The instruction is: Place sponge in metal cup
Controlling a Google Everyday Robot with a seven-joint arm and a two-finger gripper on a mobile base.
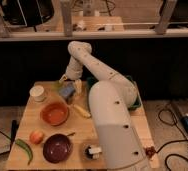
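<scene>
The blue-grey sponge (66,92) is at the back of the wooden table (102,131), right of the white cup (37,93) and behind the orange bowl (54,113). My gripper (70,83) hangs from the white arm directly over the sponge, clear of its top. My gripper's open right finger shows just right of the sponge. A small dark grey thing (88,150) with a white piece beside it sits near the front edge; it may be the metal cup, I cannot tell for sure.
A long yellow piece (82,110) lies right of the orange bowl. A purple bowl (57,148), a peach-coloured fruit (36,136) and a green chilli (24,150) are at the front left. My arm's bulk covers the table's right half. A green tray (133,95) lies behind it.
</scene>
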